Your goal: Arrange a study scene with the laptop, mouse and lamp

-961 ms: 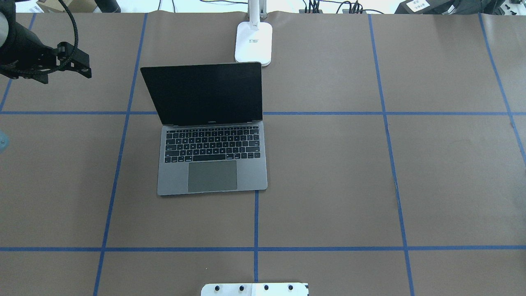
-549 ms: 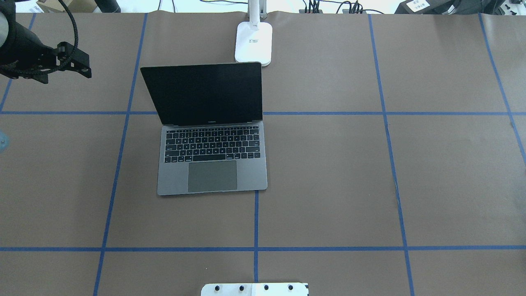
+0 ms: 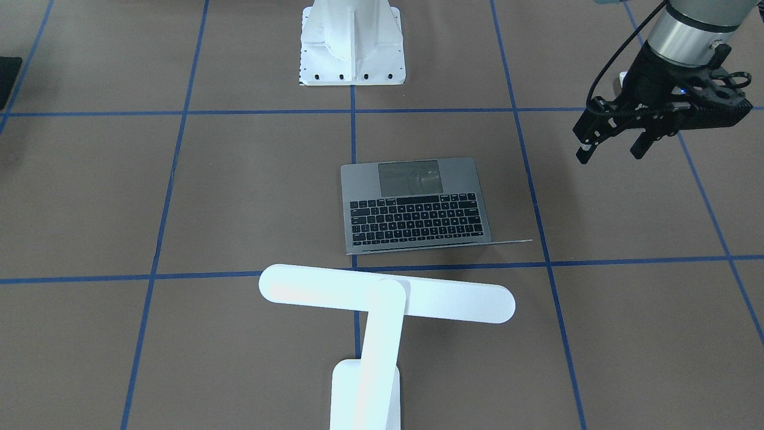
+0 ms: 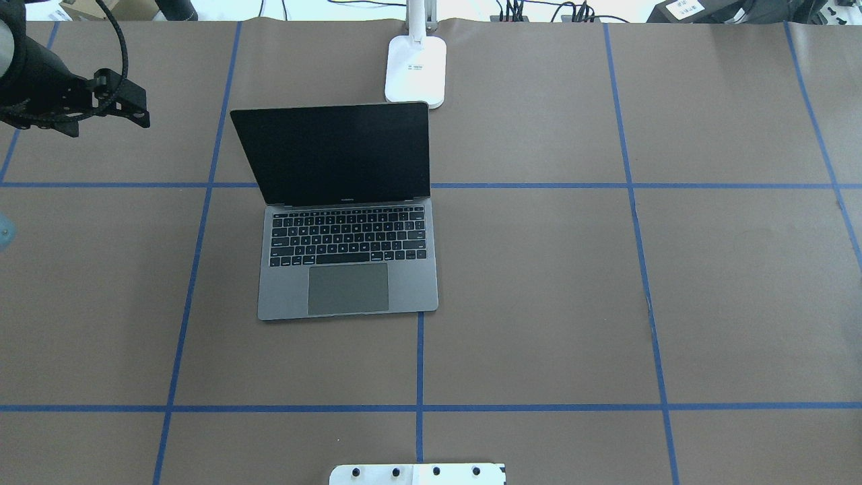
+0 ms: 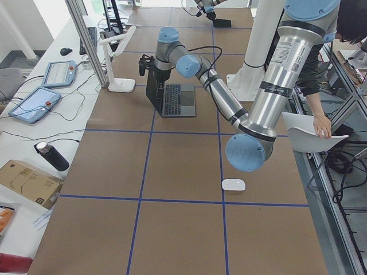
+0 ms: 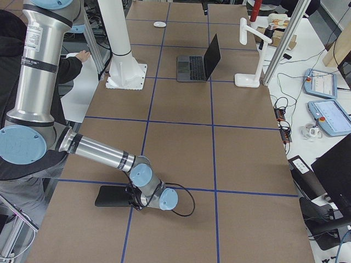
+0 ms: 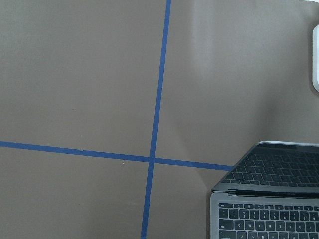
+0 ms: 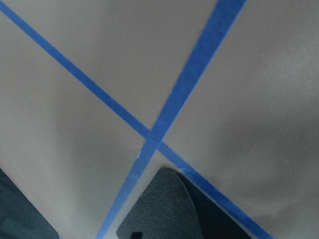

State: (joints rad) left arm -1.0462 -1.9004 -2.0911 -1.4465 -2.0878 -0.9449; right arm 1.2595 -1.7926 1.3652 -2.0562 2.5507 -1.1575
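The laptop (image 4: 345, 222) stands open near the middle of the desk (image 4: 552, 303), screen dark. The lamp (image 3: 388, 295) is upright just beyond it at 12 o'clock, its bar head reaching out above the lid; those two pieces look placed. The mouse (image 5: 233, 185) and a black mat are what is left, by my reading: the mouse lies well apart at the desk's far left end, about 8 o'clock from the laptop (outside the overhead view altogether). The left end effector (image 3: 610, 150) hangs above bare desk at 10 o'clock from the laptop, fingers apart and holding nothing. The right end effector (image 6: 133, 198) is low beside the black mat (image 6: 109, 196) at the desk's right end, around 4 o'clock; whether it is apart or together I cannot tell
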